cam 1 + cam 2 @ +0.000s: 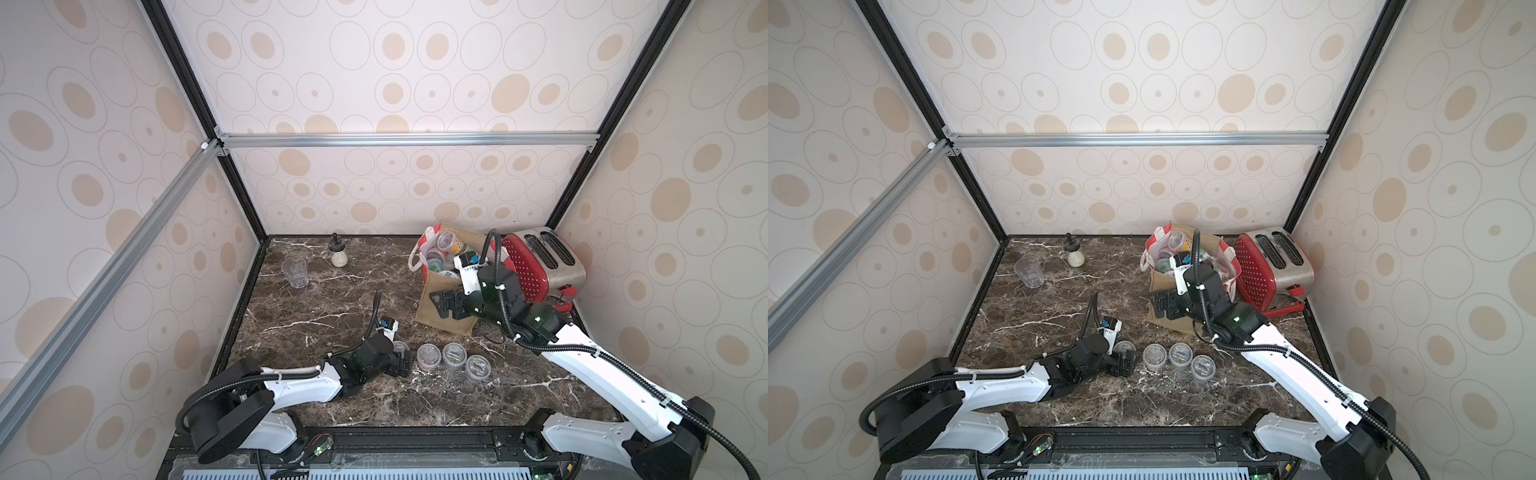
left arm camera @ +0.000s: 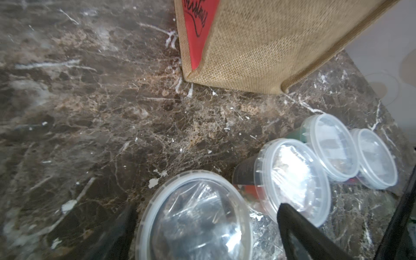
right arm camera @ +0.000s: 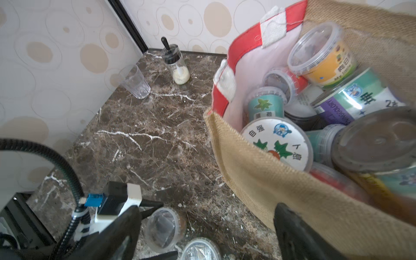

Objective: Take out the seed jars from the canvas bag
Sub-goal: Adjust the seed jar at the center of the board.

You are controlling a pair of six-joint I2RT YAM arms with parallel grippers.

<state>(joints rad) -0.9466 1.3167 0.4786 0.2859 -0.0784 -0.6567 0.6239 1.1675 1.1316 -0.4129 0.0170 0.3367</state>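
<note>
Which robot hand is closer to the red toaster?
The right. The right gripper hovers by the canvas bag next to the toaster; the left gripper sits far off by the seed jars on the table.

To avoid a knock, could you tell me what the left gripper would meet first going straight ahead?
Probably the clear-lidded seed jar standing inside the open left gripper; beyond it, bare marble table up to the canvas bag, though depth is unclear.

yellow jar [image 3: 326,65]: "My little" | purple-label jar [image 3: 351,99]: "…GGLORY" | canvas bag [image 2: 258,45]: "…hristmas" script
</note>
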